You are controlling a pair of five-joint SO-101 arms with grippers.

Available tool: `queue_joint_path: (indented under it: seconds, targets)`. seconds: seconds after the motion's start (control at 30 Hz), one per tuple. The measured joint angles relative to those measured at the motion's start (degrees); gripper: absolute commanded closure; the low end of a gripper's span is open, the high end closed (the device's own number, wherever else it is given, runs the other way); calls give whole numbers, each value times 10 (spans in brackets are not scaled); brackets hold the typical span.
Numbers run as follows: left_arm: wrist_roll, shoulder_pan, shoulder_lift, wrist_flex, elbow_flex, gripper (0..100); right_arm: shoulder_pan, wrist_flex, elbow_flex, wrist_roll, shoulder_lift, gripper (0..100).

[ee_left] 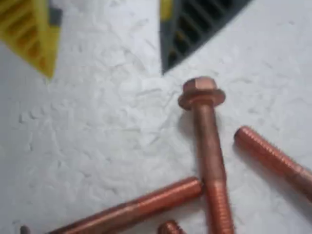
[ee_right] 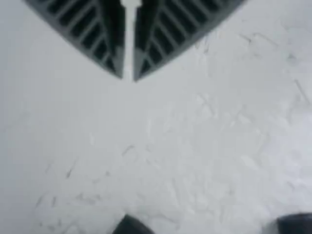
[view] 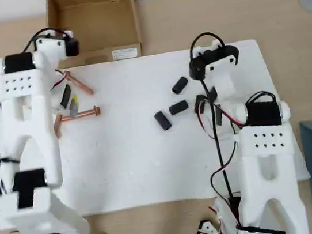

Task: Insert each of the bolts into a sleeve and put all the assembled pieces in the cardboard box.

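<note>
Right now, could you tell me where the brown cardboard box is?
In the high view the brown cardboard box sits just beyond the white mat, on the left arm's side, nearest the copper bolts.

The high camera hangs well above the table (view: 190,30) and looks straight down over the white sheet (view: 132,155) and the cardboard box (view: 94,27). Each wrist camera sits very close over that sheet. One sights past the left tool (ee_left: 105,73) at copper bolts (ee_left: 207,146), the other past the right tool (ee_right: 128,73) at black sleeves (ee_right: 131,225). Both groups also show from above.
</note>
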Motion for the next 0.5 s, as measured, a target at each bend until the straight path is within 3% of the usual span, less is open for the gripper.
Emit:
queue_joint_path:
  seconds: [0.23, 0.5]
  targets:
    - [-22, 16, 27, 25, -27, 843, -1, 3, -14, -27, 30, 911]
    - [-22, 30, 30, 27, -27, 843, -1, 36, -132, -101, 184, 910]
